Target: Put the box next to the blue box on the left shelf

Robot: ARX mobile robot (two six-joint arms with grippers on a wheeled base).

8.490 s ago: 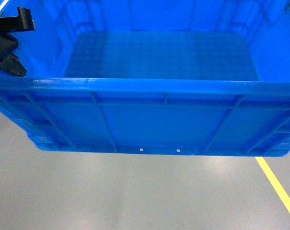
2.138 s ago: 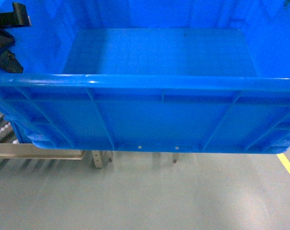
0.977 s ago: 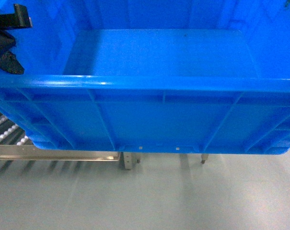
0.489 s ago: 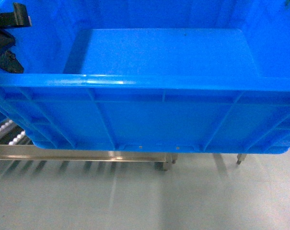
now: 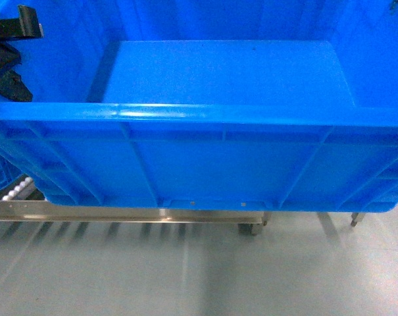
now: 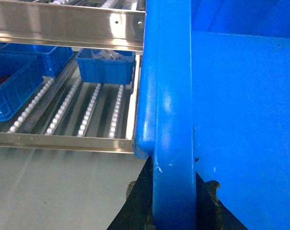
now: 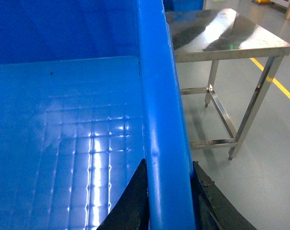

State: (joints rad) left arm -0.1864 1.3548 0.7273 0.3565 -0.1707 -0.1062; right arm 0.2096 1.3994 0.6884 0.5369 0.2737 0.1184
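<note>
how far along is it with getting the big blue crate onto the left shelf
Done: the box is lifted, with the left gripper and right gripper each clamped on a side rim. In hand: it hangs above the floor, in front of the left shelf, beside its front lip. Left: setting it on the rollers next to the small blue box, then letting go.

Matte black left claw [image 6: 172, 201] and right claw [image 7: 168, 201]: wedge-shaped fingers with rough, chipped edges; black bracket at ten o'clock in the head view.
</note>
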